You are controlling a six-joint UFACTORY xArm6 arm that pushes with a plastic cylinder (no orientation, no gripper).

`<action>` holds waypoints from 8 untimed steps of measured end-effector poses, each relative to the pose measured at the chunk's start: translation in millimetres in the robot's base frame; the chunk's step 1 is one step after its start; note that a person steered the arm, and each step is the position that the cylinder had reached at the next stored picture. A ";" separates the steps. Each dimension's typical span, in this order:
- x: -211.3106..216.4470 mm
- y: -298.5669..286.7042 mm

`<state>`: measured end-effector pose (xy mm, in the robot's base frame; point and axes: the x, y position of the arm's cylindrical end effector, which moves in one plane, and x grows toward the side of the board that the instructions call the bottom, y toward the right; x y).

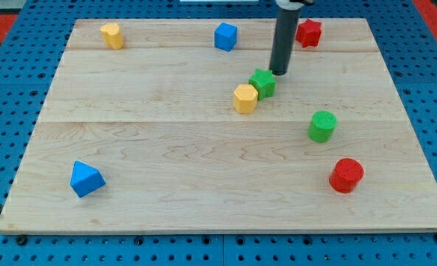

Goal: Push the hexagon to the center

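A yellow hexagon block (245, 98) lies a little above and right of the board's middle. A green star-shaped block (262, 83) touches its upper right side. My tip (279, 72) stands just up and right of the green star, close to it or touching it. The dark rod rises from there to the view's top edge.
On the wooden board (166, 185) there are a yellow block (112, 35) at top left, a blue cube (225, 36) at top middle, a red star (308, 32) at top right, a green cylinder (322, 125), a red cylinder (346, 175) and a blue triangular block (85, 179).
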<state>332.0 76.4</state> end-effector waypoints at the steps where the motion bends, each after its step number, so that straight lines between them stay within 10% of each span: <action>1: -0.7 -73.5; 5: 63.5 37.8; 8: 75.4 -42.7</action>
<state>407.4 33.7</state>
